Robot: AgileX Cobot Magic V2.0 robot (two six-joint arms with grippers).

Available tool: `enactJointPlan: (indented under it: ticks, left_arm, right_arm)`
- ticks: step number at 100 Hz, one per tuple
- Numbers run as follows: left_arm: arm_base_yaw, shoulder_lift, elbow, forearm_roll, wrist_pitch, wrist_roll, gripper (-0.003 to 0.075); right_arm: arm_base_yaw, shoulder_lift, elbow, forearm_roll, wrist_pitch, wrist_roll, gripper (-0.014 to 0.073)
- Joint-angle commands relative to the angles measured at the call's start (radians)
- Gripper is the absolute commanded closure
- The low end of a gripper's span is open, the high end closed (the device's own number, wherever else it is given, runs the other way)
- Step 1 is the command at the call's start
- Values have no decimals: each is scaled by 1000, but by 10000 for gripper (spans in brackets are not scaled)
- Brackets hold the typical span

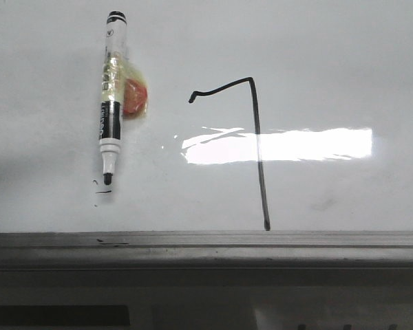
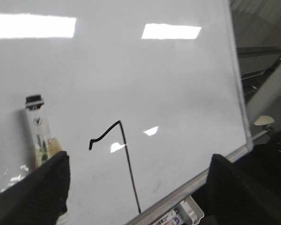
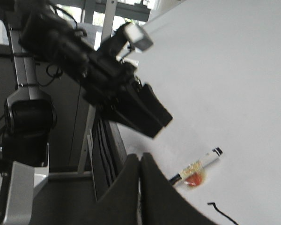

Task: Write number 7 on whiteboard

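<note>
Robotics lab, large whiteboard on metal frame, black robot arm, grey stands

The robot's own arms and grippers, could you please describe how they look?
Both grippers have matte black, broad, rounded fingers: left gripper, right gripper. The left arm is black and blocky, with loose black cables and a pale lamp-like part on top. No markings are legible.

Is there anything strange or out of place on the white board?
Yes: the uncapped black-and-white marker lies on the glossy whiteboard, left of the hand-drawn black 7; a red-orange blob touches its barrel, and stray black dashes sit at its tip.
</note>
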Motion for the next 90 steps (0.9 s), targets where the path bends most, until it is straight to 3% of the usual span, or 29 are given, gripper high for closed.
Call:
enactJointPlan:
  ticks: [1, 21, 41, 90]
  left_arm:
    - [-50, -98, -5, -23, 6, 82, 318]
    - [-129, -282, 113, -23, 8, 82, 743]
    - [-148, -381, 174, -23, 33, 82, 741]
    - [-148, -385, 185, -23, 33, 82, 741]
  right_arm:
    - [-28, -42, 2, -94, -3, 88, 632]
    - [-100, -200, 136, -282, 38, 251, 632]
    - [-125, -309, 191, -278, 54, 251, 638]
    - [-125, -316, 193, -278, 54, 251, 638]
